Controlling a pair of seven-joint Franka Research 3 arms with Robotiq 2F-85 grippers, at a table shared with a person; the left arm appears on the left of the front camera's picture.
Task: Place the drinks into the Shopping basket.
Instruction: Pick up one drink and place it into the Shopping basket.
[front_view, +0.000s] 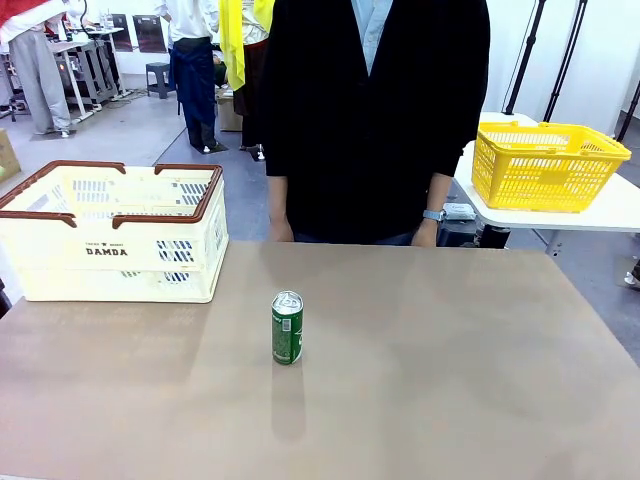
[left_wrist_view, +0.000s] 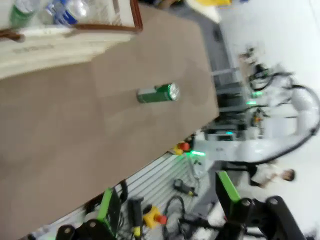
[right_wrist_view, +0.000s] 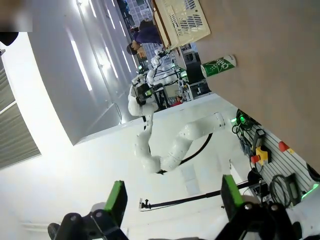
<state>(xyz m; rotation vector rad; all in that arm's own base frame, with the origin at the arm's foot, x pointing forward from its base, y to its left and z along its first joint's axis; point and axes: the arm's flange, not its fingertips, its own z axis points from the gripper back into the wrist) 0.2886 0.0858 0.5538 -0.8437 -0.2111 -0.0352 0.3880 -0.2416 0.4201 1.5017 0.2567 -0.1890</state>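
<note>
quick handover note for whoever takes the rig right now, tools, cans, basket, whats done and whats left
Left tool: open, empty, off the table.
Right tool: open, empty, off the table.
Dark green can: upright mid-table, untouched.
Shopping basket: far left of the table; the left wrist view shows two drinks inside, a light green can and a blue can.
The person's hands rest at the far edge.
Left: put the dark green can in the basket.

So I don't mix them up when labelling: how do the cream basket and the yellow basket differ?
The cream basket has solid walls with slotted panels, brown rim and handles, and DAMDA in black; the yellow basket is open mesh in one colour. The cream basket sits on the brown table near the green can; the yellow basket sits on a separate white table behind. Both are rectangular plastic baskets standing upright.
</note>
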